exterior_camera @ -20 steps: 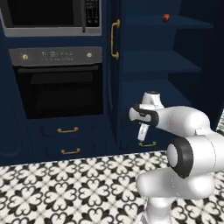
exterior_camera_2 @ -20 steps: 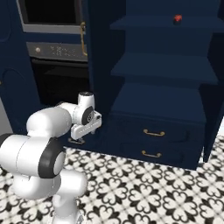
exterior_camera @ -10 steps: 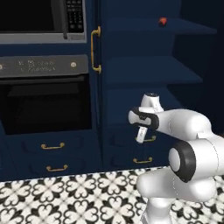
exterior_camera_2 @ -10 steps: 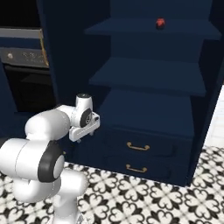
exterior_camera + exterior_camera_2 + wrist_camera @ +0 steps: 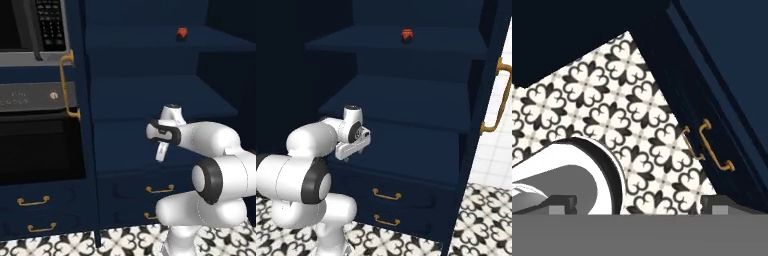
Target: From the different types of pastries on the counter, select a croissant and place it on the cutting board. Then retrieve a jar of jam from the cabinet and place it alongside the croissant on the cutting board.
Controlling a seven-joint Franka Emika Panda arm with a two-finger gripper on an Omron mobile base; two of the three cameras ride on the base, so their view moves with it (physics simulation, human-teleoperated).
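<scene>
Jar of jam (image 5: 182, 33) sitting on upper cabinet (image 5: 421, 102) shelf; no readable label. Gripper (image 5: 160, 152) hanging low, empty, fingers parted.

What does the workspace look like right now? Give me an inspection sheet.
Surface: plain navy shelves of the open dark navy cabinet.
Job's things: tiny red jar of jam stands on the upper shelf; croissant and cutting board nothing seen.
Clutter: nothing seen.
Hand: hand hangs low before the shelves, far below the jar, holding nothing; fingers open.
Cables: nothing seen.
Surroundings: black oven, curved brass drawer handles, black-and-white patterned floor tiles.
</scene>
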